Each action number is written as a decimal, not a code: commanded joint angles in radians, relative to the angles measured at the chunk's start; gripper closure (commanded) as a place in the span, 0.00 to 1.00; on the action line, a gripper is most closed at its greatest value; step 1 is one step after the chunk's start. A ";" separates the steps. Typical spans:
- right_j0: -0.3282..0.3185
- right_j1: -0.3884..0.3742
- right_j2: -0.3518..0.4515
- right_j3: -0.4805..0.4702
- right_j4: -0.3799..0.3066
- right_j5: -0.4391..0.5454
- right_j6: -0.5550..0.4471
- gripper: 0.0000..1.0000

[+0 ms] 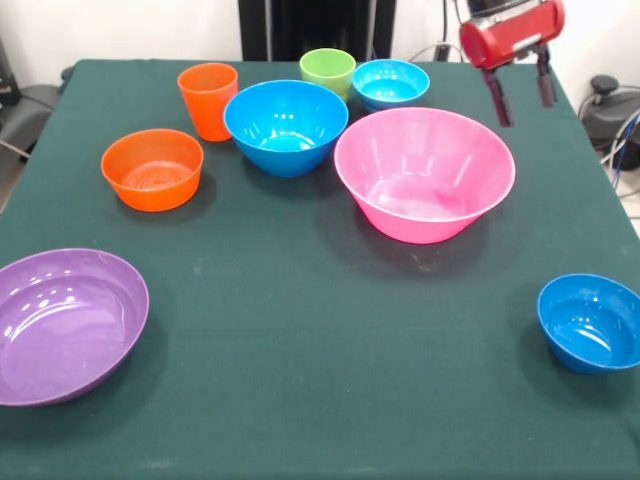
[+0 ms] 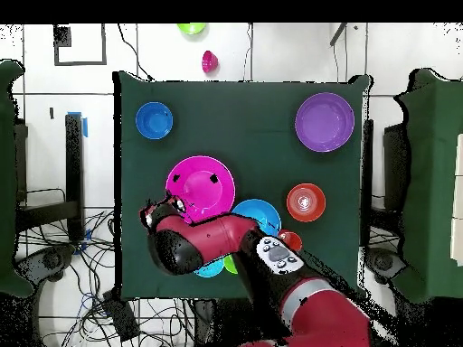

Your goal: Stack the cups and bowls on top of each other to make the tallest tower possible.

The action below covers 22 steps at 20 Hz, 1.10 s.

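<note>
Nothing is stacked yet: every bowl and cup sits apart on the green worktop [image 1: 300, 300], mouth up, so each is ready to nest. The claw [image 1: 521, 88] hangs empty, its fingers spread, above the right rim of the pink bowl [image 1: 425, 175], the widest base. The orange cup [image 1: 208, 100] and green cup [image 1: 327, 71] stand upright at the back.

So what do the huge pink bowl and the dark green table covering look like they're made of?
The huge pink bowl looks like glossy moulded plastic: bright highlights streak its inner wall. The dark green table covering looks like matte cloth, probably felt or woven fabric: no shine, and its edge drapes softly.
</note>
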 commanded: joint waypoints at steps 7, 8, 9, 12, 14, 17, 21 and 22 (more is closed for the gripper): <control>0.252 -0.219 -0.258 -0.127 -0.084 0.089 0.010 0.00; 0.241 -0.217 -0.244 -0.117 -0.069 0.110 0.025 0.00; 0.214 -0.213 -0.212 -0.099 -0.052 0.126 0.043 0.00; 0.242 -0.238 -0.233 -0.114 -0.071 0.139 0.021 0.00; 0.260 -0.249 -0.247 -0.127 -0.084 0.146 0.007 0.00; 0.269 -0.299 -0.246 -0.130 -0.093 0.203 -0.025 0.00; 0.127 -0.436 -0.123 0.002 0.032 0.414 -0.071 0.00; 0.097 -0.476 -0.108 0.034 0.056 0.446 -0.090 0.00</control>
